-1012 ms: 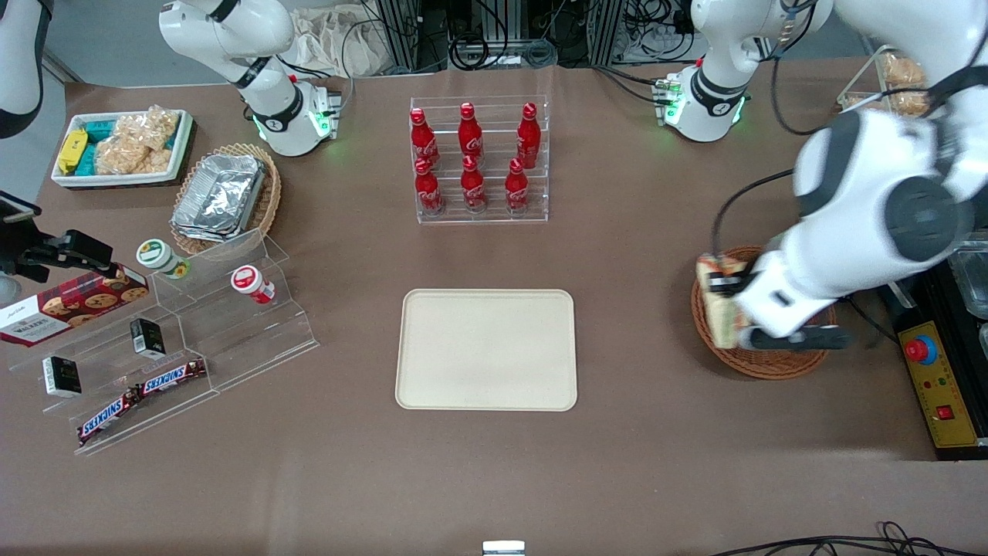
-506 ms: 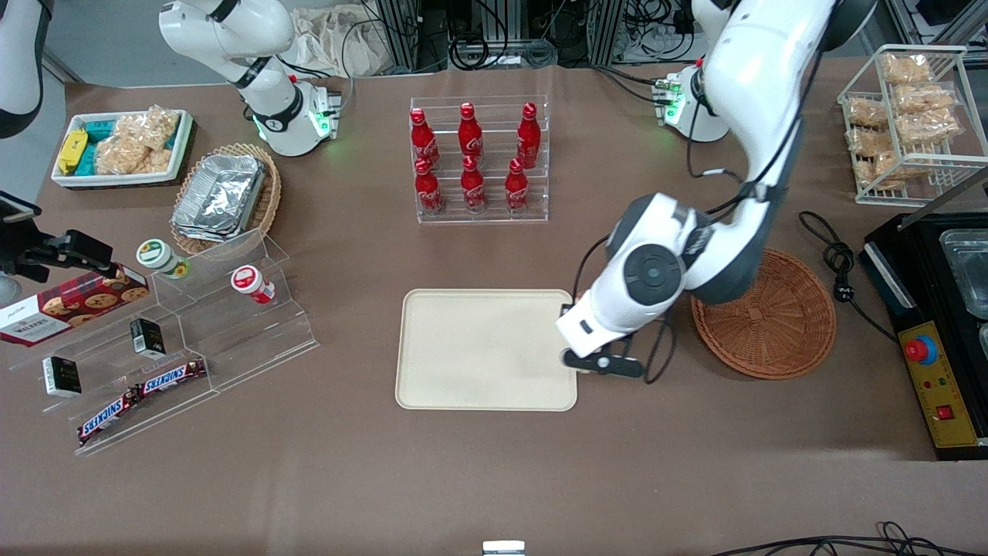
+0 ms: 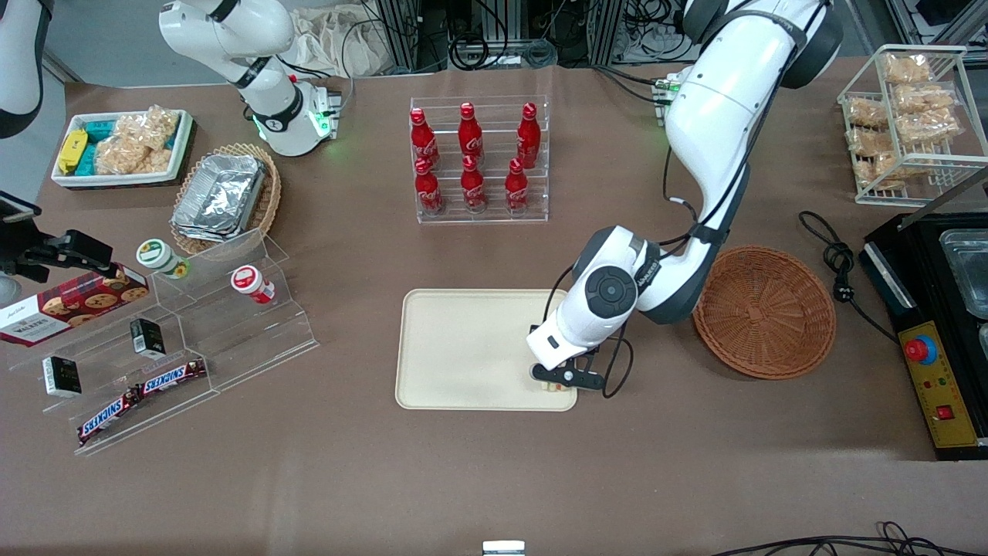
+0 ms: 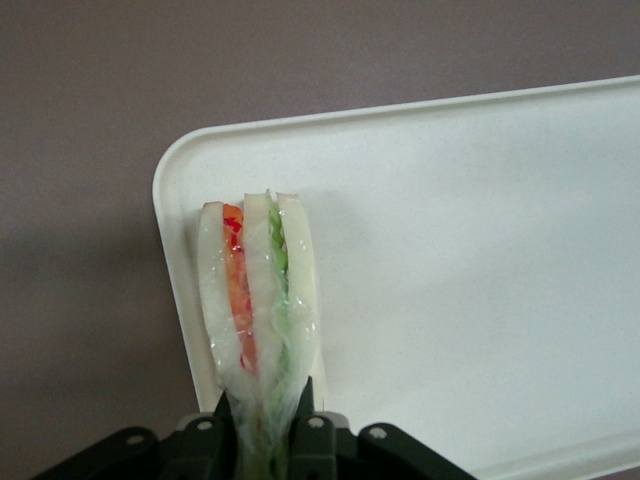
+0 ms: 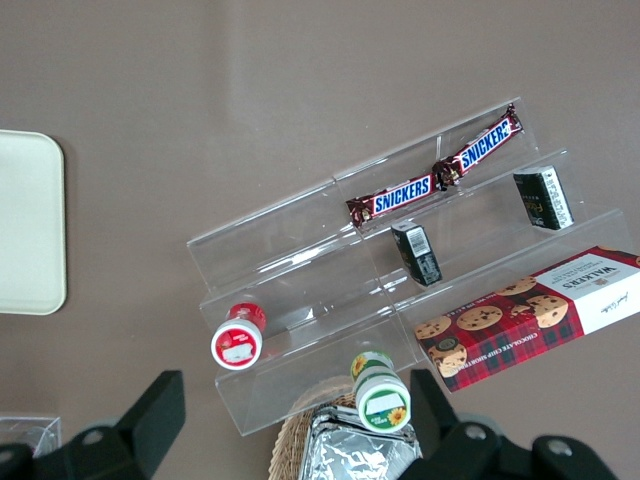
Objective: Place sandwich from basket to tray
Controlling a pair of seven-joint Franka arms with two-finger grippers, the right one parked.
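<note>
My left gripper (image 3: 557, 378) is over the corner of the cream tray (image 3: 463, 347) that is nearest the front camera and nearest the basket. It is shut on the wrapped sandwich (image 4: 258, 300), white bread with orange and green stripes, which hangs just above the tray's corner (image 4: 190, 190). In the front view the sandwich is almost hidden under the wrist. The round reddish-brown wicker basket (image 3: 764, 313) stands beside the tray toward the working arm's end and holds nothing.
An acrylic rack of red cola bottles (image 3: 475, 158) stands farther from the camera than the tray. A stepped acrylic stand with snacks (image 3: 166, 340) lies toward the parked arm's end. A wire rack of snack bags (image 3: 907, 116) and a black appliance (image 3: 949, 309) lie toward the working arm's end.
My left gripper carried the sandwich out of the basket and sideways to the tray's corner, then lowered over it. The basket now holds nothing.
</note>
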